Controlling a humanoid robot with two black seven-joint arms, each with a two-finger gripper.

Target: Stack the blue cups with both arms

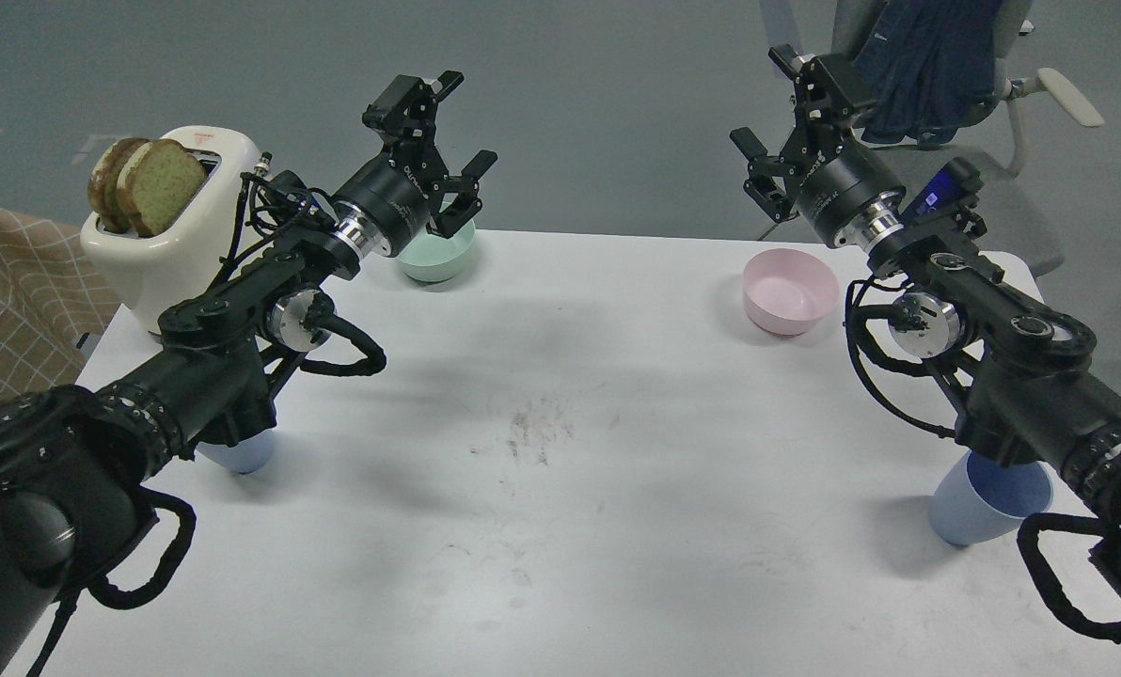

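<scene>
Two blue cups stand upright on the white table (560, 451). The left blue cup (241, 454) is at the left side, mostly hidden under my left forearm. The right blue cup (984, 503) is at the right front, partly covered by my right forearm. My left gripper (448, 127) is raised above the table's far edge, open and empty, far from its cup. My right gripper (767, 103) is raised beyond the far right edge, open and empty.
A mint-green bowl (438, 252) sits at the far left-centre, just behind my left gripper. A pink bowl (790, 291) sits at the far right. A cream toaster (170, 226) with bread slices stands at the far left. An office chair (937, 66) is beyond the table.
</scene>
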